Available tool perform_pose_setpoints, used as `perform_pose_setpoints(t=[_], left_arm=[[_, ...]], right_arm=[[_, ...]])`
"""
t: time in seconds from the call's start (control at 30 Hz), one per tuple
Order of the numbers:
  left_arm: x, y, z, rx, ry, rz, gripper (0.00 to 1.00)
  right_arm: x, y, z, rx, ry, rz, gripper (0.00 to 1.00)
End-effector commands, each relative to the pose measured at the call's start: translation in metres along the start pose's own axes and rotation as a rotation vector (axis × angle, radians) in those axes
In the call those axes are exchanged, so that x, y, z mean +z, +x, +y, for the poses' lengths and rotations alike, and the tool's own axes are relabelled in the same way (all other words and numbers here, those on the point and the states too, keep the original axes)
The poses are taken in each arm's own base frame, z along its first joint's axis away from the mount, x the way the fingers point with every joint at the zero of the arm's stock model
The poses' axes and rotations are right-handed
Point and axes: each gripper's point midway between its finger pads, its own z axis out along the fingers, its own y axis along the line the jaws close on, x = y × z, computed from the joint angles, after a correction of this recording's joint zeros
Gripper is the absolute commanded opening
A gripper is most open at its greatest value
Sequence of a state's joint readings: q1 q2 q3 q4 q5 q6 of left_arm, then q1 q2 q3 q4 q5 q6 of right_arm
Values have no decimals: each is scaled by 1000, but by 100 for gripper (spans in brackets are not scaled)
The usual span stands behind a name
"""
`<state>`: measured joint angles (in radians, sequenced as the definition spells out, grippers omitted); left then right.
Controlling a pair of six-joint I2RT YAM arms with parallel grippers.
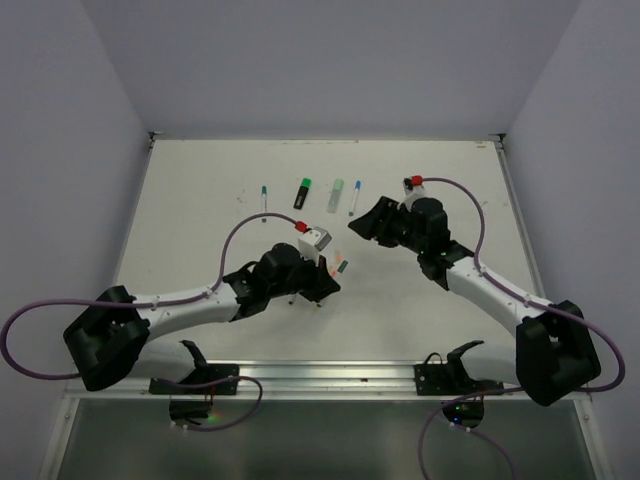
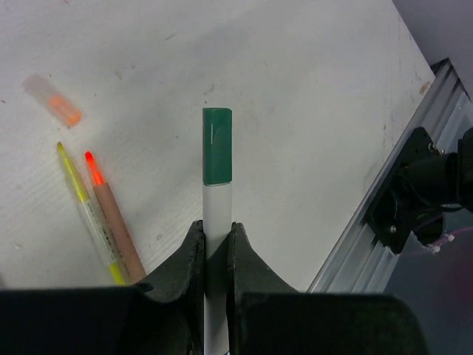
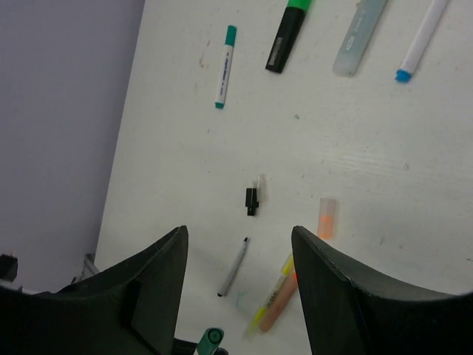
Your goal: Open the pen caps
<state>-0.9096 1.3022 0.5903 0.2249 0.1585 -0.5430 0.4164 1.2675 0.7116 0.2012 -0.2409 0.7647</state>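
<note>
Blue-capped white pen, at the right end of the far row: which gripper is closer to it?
Right. The open right gripper sits just on the near side of the blue-capped pen. The left gripper is farther back and leftward, shut on a green-capped pen.

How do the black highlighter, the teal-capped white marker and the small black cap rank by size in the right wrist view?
1. black highlighter, thicker, though cropped at top
2. teal-capped white marker
3. small black cap
</note>
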Motion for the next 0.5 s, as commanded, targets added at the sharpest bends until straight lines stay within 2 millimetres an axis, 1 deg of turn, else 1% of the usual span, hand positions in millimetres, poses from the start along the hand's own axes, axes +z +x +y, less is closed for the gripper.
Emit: perform_pose_setpoints(t=[0.0, 0.07, 0.17, 0.27, 0.33, 0.47], left_arm=[[10, -44, -8, -13, -12, -117, 0], [16, -50, -10, -17, -10, -120, 0], [21, -54, -11, -31, -11, -126, 0], [23, -62, -15, -37, -1, -149, 0], [24, -65, -15, -39, 0, -161, 0], [26, -71, -18, -34, 3, -174, 0]], right_arm=[[-12, 5, 36, -27, -146, -20, 62], [-13, 16, 38, -18, -156, -4, 63], [-14, 26, 38, -19, -168, 9, 65], [-12, 35, 30, -22, -146, 28, 65], [-12, 38, 28, -20, -142, 35, 65], [-10, 43, 27, -17, -143, 47, 58]])
